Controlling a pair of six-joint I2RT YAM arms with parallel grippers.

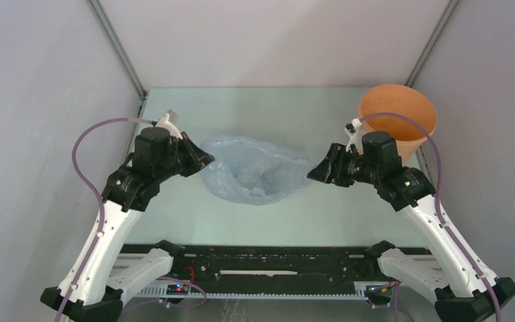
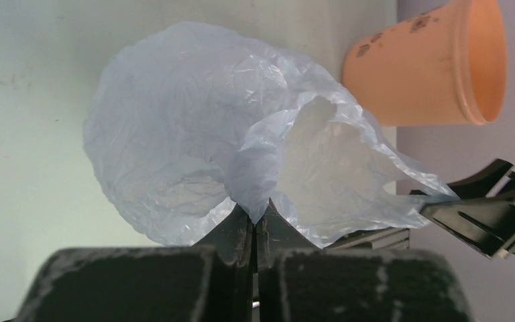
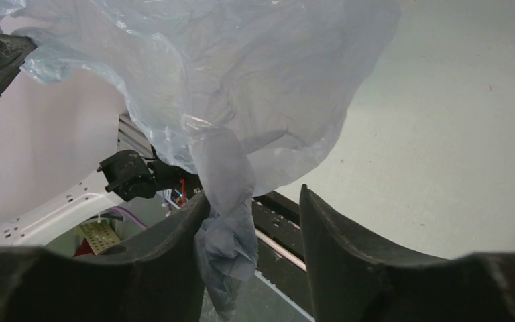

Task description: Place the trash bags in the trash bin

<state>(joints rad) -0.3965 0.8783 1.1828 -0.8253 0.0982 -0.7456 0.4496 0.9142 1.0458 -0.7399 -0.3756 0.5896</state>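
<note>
The pale blue-grey trash bag (image 1: pixel 255 171) hangs crumpled between my two grippers over the middle of the table. My left gripper (image 1: pixel 204 159) is shut on the bag's left edge; the left wrist view shows the film (image 2: pixel 188 127) pinched between the closed tips (image 2: pixel 256 218). My right gripper (image 1: pixel 314 173) is at the bag's right end with its jaws apart. In the right wrist view a twisted strand of the bag (image 3: pixel 224 194) hangs in the gap (image 3: pixel 255 201), resting against the left finger (image 3: pixel 174 235). The orange trash bin (image 1: pixel 397 117) stands upright at the back right, behind my right gripper.
The bin also shows in the left wrist view (image 2: pixel 429 67), beyond the bag. Grey enclosure walls stand on the left, back and right. A black rail (image 1: pixel 268 265) runs along the near table edge between the arm bases.
</note>
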